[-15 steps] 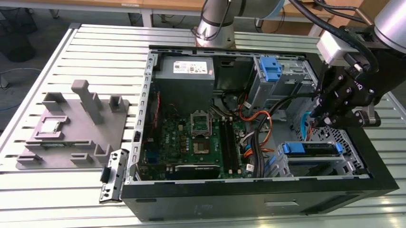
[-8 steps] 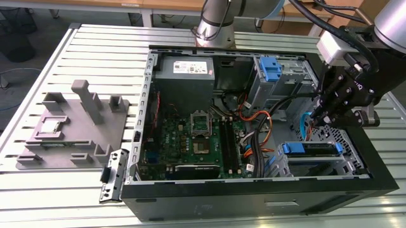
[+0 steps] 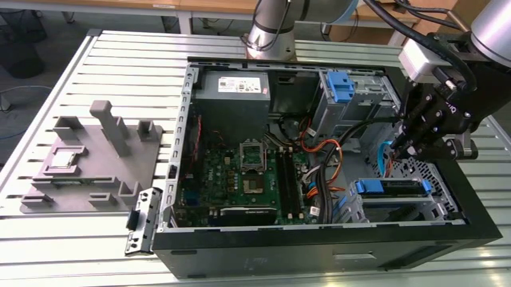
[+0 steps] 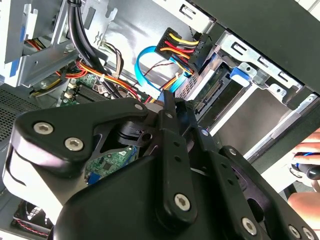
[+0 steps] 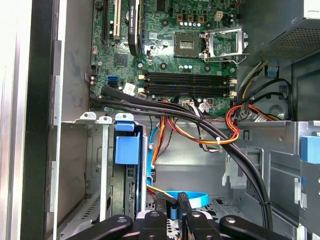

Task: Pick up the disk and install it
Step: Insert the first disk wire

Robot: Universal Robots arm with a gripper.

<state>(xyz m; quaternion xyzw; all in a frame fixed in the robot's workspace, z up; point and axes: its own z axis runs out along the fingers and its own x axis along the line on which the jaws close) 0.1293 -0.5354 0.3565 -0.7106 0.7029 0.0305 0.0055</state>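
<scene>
Black pincer (image 3: 397, 154) clenched, holding blue cable, above drive cage | disk (image 3: 389, 186) seated in bay | print unreadable

A pale metal surface (image 3: 119, 66) made of long parallel slats with grooves between them carries the scene in the exterior view. An open black computer tower case (image 3: 319, 251) lies on its side on the surface, toward the exterior view's right, its interior facing up. On the exterior view's left, well apart from the case, sits a grey fixture plate (image 3: 88, 164) with upright blocks and posts. A narrow black hinged bracket (image 3: 141, 220) lies just beside the case's near left corner. The robot arm's silver base (image 3: 270, 33) stands at the far edge.
</scene>
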